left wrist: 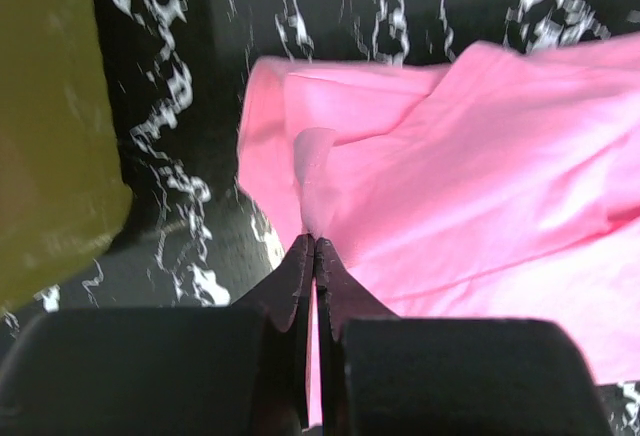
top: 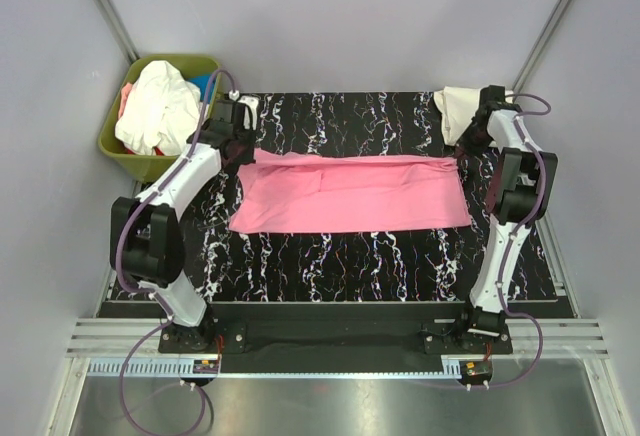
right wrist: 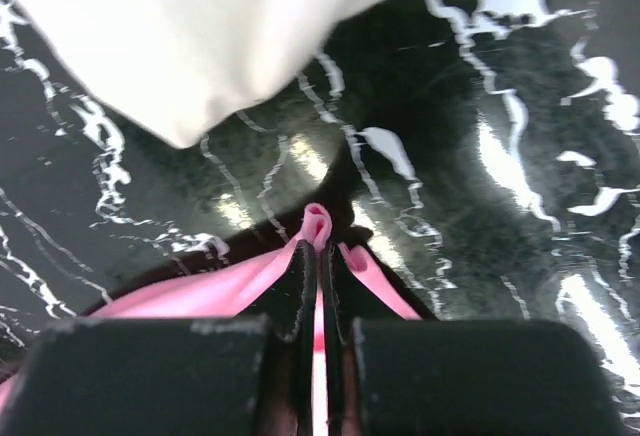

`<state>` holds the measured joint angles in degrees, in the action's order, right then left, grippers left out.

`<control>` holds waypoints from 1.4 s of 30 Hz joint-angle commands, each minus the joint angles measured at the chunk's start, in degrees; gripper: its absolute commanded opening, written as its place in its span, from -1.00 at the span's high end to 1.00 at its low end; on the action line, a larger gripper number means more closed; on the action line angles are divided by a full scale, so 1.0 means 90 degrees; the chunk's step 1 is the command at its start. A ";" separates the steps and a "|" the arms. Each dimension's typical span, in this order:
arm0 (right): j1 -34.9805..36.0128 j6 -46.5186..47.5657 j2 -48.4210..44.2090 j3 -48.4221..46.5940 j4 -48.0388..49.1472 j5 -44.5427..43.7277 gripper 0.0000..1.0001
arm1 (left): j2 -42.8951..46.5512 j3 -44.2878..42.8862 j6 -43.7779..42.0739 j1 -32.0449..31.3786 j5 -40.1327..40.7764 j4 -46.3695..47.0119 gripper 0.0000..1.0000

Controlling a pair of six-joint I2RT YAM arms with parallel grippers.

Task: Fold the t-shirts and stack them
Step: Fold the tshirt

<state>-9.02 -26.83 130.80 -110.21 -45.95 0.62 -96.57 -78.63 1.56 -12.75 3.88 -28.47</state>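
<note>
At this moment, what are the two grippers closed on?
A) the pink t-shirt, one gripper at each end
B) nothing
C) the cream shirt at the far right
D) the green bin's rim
A: each wrist view shows a fold of the pink t-shirt pinched in a shut gripper, the left gripper at one end and the right gripper at the other.

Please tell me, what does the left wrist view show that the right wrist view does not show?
Only the left wrist view: the olive-green bin at its left edge, and a wide spread of the pink t-shirt. Only the right wrist view: a cream t-shirt at the top, apart from the pink one. Both: the black marbled table, and closed fingers pinching a bit of the pink cloth, the left gripper in one view, the right gripper in the other.
</note>
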 commanded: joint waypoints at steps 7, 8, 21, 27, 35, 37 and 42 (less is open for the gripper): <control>-0.0170 0.0041 -0.0627 0.0234 0.0262 -0.0118 1.00 | 0.0574 0.0592 0.0178 -0.0145 0.0565 0.0312 1.00; -0.0170 0.0061 -0.0685 0.0234 0.0243 -0.0118 1.00 | 0.0594 0.0602 0.0197 -0.0145 0.0613 0.0292 1.00; -0.0160 0.0237 -0.1769 0.1072 0.0486 -0.0215 1.00 | 0.0721 0.0699 0.0354 -0.0145 0.0819 0.0097 1.00; -0.0160 0.0130 -0.1838 0.1785 0.0516 -0.0449 0.96 | 0.0867 0.1002 0.0548 -0.0145 0.0916 -0.0166 1.00; -0.0589 -0.0534 -0.2169 0.2529 0.0438 -0.1231 -0.48 | 0.1092 0.1646 0.1076 -0.0165 0.0868 -0.0840 -0.14; -0.0600 -0.0564 -0.2287 0.2529 0.0438 -0.1251 -0.53 | 0.1228 0.1686 0.1271 -0.0165 0.0761 -0.0889 -0.32; -0.0454 -0.0671 -0.2863 0.2762 0.0739 -0.0677 -0.50 | 0.1385 0.1618 0.1778 -0.0233 0.0624 -0.0860 -0.39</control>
<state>-14.98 -31.14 111.98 -86.00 -42.52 -7.44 -86.91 -62.94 13.47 -14.37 10.17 -37.28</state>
